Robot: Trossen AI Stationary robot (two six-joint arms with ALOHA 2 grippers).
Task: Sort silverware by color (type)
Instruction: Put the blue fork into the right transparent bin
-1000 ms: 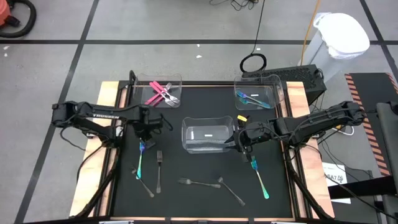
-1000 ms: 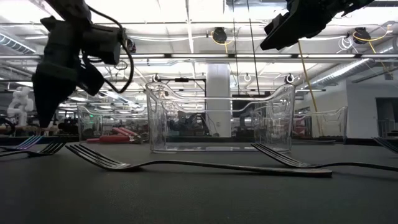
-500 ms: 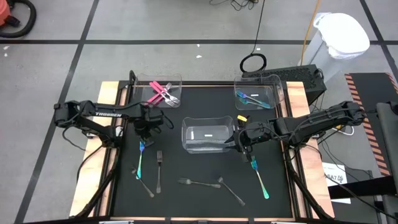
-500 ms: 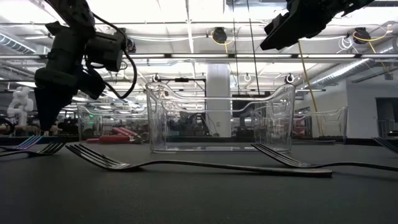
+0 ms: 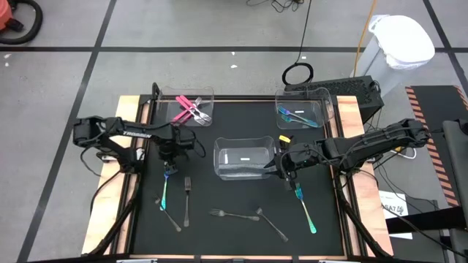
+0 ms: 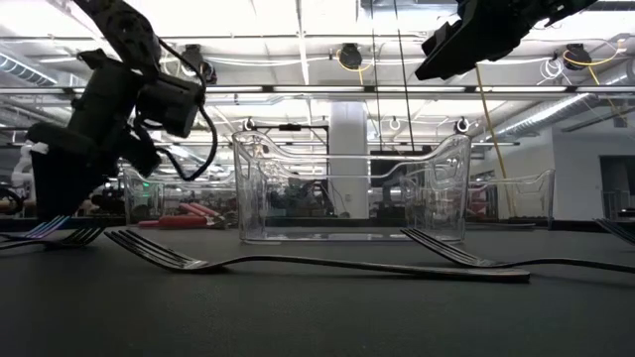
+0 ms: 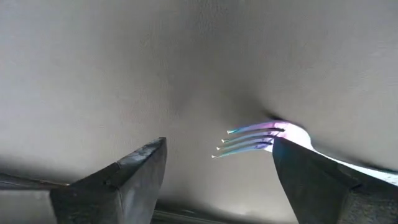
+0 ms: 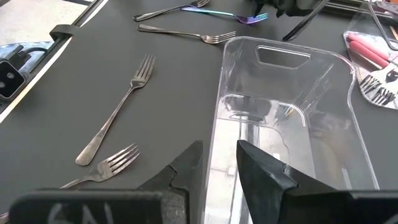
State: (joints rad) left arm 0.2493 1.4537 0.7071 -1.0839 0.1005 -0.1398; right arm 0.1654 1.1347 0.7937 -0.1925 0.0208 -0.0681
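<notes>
I have the left gripper [image 5: 169,162] spread wide, low over the tines of the iridescent fork [image 5: 164,188] lying on the counter [image 5: 241,230], so next I judge it must descend and pinch that fork.

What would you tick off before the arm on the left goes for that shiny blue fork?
1. Left gripper open: ok; its jaws stand wide apart.
2. Iridescent fork lined up: ok; in the left wrist view its tines lie just ahead of one finger.
3. Fork free of neighbours: cannot tell; a grey fork lies close beside it.
4. Blue-teal bin reachable: ok; it holds matching pieces and has room.
5. Right gripper out of the way: ok; it hovers by the middle bin.
</notes>
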